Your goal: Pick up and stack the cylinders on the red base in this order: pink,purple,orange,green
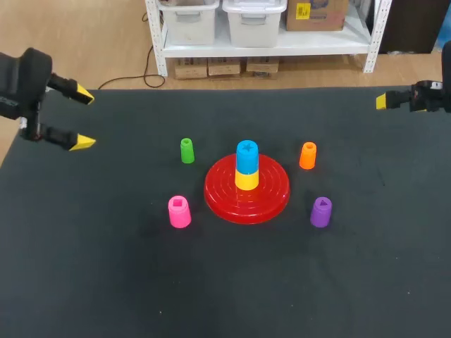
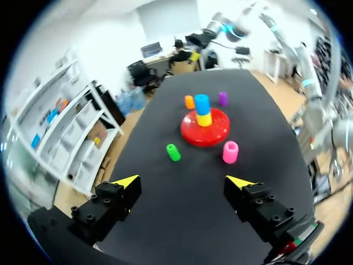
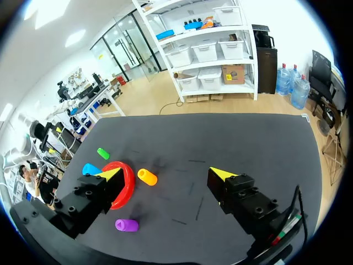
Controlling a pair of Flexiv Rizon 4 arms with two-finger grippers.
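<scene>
The red base (image 1: 273, 199) sits mid-table with a yellow cylinder (image 1: 246, 180) and a blue one (image 1: 246, 156) stacked on it. Around it stand the green cylinder (image 1: 187, 151), the orange (image 1: 308, 155), the pink (image 1: 179, 211) and the purple (image 1: 320, 212). My left gripper (image 1: 84, 118) hovers open at the far left edge, holding nothing. In its wrist view the open gripper (image 2: 182, 181) has the pink cylinder (image 2: 230, 152) and green cylinder (image 2: 173, 152) well ahead. My right gripper (image 1: 384, 101) is at the far right edge. It is open (image 3: 166, 173) and empty, with the orange cylinder (image 3: 146, 176) and purple cylinder (image 3: 127, 224) lying beyond it.
The black table cover (image 1: 106, 282) spreads wide in front of and beside the base. Both arms hang near the table's back corners, far from the cylinders.
</scene>
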